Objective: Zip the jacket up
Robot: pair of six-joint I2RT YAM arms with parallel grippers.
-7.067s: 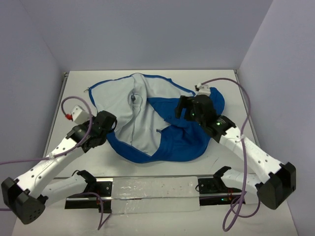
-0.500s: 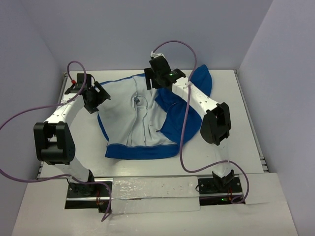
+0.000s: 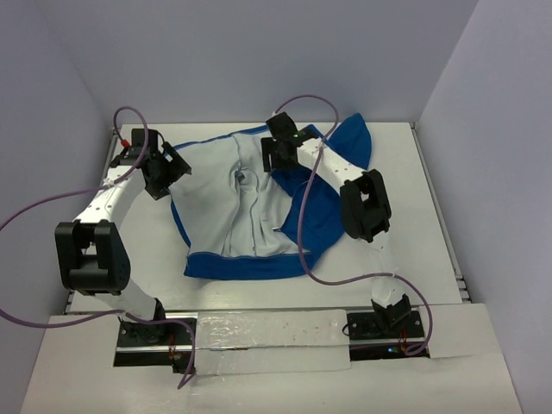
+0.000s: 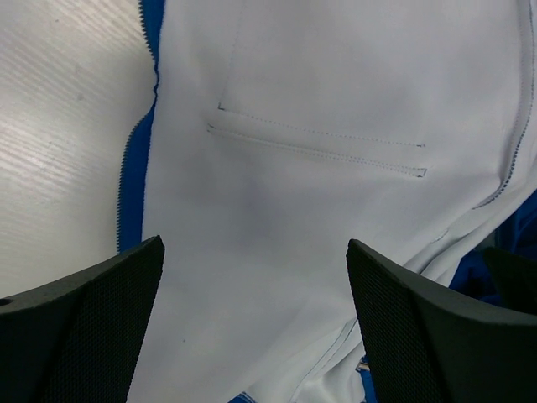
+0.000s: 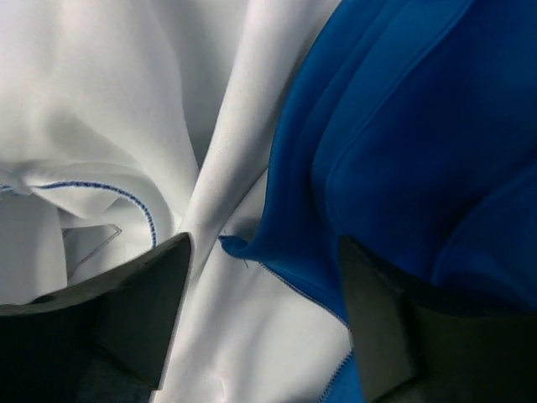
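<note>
The royal-blue jacket (image 3: 317,207) lies spread on the white table with its pale lining (image 3: 220,207) facing up. My left gripper (image 3: 172,168) hovers at the jacket's left edge. In the left wrist view it (image 4: 254,252) is open, with lining (image 4: 319,75) below and a blue toothed zipper edge (image 4: 126,168) at the left. My right gripper (image 3: 272,162) is over the jacket's upper middle. In the right wrist view it (image 5: 264,252) stands open with its jaws either side of a blue front-edge corner (image 5: 239,246) lying on the lining (image 5: 109,101), and it pinches nothing.
Purple cables loop above both arms (image 3: 129,116). The table's bare right side (image 3: 414,216) and left strip (image 3: 103,185) flank the jacket. A black and white rail (image 3: 267,332) runs along the near edge. Walls close in on three sides.
Both arms have moved farther toward the jacket's far side, and the jacket now lies flatter. In the last half second the right gripper has dropped closer to the fabric and its jaws have narrowed.
</note>
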